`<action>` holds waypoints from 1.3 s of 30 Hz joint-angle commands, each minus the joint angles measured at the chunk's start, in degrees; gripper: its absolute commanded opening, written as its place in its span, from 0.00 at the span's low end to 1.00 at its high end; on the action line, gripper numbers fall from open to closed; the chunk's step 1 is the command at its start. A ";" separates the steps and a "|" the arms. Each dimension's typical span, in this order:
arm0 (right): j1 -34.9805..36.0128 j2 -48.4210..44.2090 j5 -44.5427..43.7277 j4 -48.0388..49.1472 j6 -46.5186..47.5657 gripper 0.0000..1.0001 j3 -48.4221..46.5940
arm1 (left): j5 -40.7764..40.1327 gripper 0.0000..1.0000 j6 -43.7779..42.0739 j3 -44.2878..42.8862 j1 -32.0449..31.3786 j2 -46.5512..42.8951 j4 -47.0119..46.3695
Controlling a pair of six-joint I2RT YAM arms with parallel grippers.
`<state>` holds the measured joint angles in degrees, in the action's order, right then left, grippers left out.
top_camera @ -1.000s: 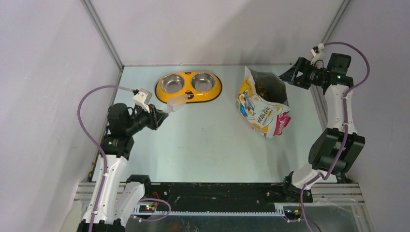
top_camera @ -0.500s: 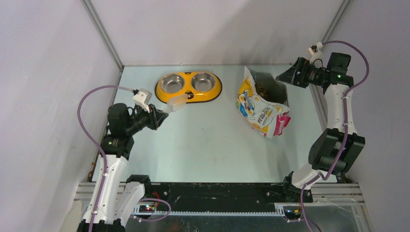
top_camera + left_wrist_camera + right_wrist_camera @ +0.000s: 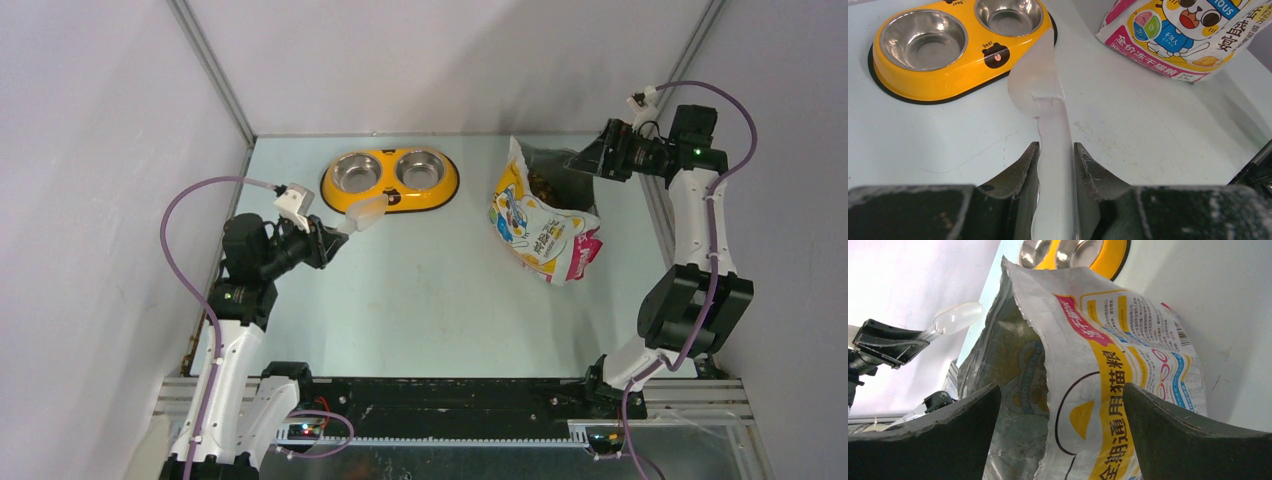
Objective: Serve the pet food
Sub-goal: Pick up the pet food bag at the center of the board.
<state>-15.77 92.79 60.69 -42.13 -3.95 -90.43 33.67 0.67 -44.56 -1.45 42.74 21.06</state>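
Since the kibble point(image 3: 541, 184) sits down inside the open bag point(image 3: 548, 230), right of the double bowl point(image 3: 338, 198), the main risk is the bag tipping. The right gripper point(image 3: 1059, 390) has its jaws spread wide with the bag's rim between them. A nudge or shallow pinch on that floppy edge could topple it and spill food on the table point(image 3: 420, 300). The left gripper point(image 3: 1055, 152) pinches the scoop point(image 3: 1040, 85) by its thin handle, which could twist when digging. Versus a second ago, the right gripper has slid closer over the bag mouth. Left arm, scoop and bag are unchanged.

Yellow feeder point(image 3: 430, 197) — yellow-white-pink cartoon-cat bag point(image 3: 540, 235), brown kibble point(image 3: 541, 184)
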 commanded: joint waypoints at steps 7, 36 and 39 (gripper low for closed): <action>0.28 0.63 4.08 -2.24 1.85 0.95 -3.10 | 1.21 0.00 0.92 0.17 0.57 -0.20 -2.82; -8.60 3.08 10.73 1.68 -2.23 0.96 -1.32 | 1.38 0.00 0.86 0.17 0.57 -0.29 -2.87; -8.74 3.53 10.13 1.70 -2.23 0.96 -1.37 | 1.41 0.00 0.87 0.17 0.57 -0.32 -2.86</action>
<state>-24.14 96.03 70.24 -42.15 -5.58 -91.29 33.69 1.10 -44.56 -1.41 42.74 21.04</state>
